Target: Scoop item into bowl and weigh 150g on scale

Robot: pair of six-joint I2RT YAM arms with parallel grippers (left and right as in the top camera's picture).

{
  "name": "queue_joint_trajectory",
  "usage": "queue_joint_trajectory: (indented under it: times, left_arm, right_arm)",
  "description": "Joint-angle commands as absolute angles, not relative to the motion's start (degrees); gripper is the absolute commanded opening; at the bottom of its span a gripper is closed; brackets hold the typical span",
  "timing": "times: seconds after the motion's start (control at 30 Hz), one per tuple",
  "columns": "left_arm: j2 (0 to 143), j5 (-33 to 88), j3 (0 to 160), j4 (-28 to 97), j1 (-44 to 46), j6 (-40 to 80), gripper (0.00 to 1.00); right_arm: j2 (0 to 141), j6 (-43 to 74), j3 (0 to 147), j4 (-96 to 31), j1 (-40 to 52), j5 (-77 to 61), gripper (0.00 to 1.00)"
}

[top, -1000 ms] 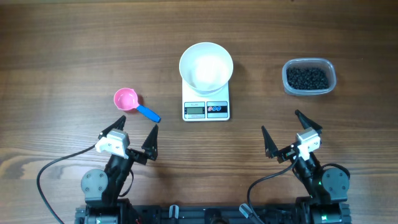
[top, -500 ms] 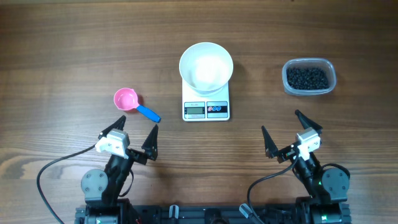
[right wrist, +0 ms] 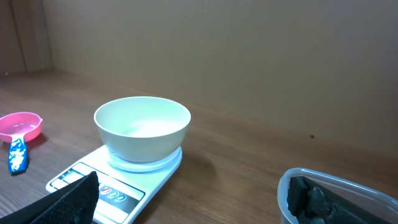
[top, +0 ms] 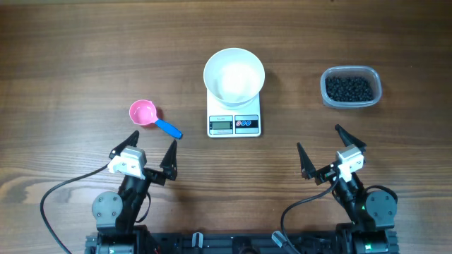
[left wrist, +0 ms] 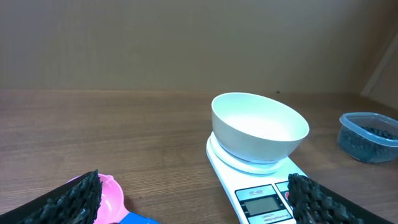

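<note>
Left gripper (top: 155,140), jaws apart, has the scoop (top: 145,113) just ahead for pickup. Right gripper (top: 318,137) gapes too, empty. Ahead between them, bowl (top: 234,74) sits on scale (top: 234,125) for weighing.

The left pincer (top: 155,138) has two black fingers (top: 171,156) that taper to sharp tips. Directly behind them sits the left white block (top: 127,163), edged in black. Further back from the pincer is a round black housing faced with the left grey disc (top: 106,207), and the thin black left cable (top: 51,194) loops out beside it.

The right pincer (top: 318,137) is built alike, with black pointed fingers, the right white block (top: 349,158), the right grey disc (top: 375,204) and the black right cable (top: 291,209).

Seen close, the finger pads (left wrist: 78,196) are black and knobbly, with rows of small bumps.
</note>
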State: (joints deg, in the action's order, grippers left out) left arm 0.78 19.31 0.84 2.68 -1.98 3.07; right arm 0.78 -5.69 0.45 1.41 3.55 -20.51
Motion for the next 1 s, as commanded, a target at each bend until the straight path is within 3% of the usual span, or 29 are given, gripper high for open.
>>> queue_joint_trajectory:
  times: [0.0, 0.27, 0.43, 0.97]
  left_arm:
    - [0.16, 18.59, 0.34, 0.8, -1.72, 1.98, 1.0]
    - [0.16, 18.28, 0.34, 1.04, -1.72, 4.71, 1.0]
    - [0.16, 12.05, 0.34, 2.83, -1.72, 11.18, 1.0]
    - [0.16, 12.1, 0.34, 3.2, -1.72, 11.16, 1.0]
  right_arm:
    - [0.27, -6.04, 0.32, 1.69, 3.38, -20.12, 1.0]
    - [0.27, -6.04, 0.32, 1.69, 3.38, -20.12, 1.0]
    - [0.27, -6.02, 0.32, 1.69, 3.38, -20.12, 1.0]
    - [0.27, -6.02, 0.32, 1.69, 3.38, -20.12, 1.0]
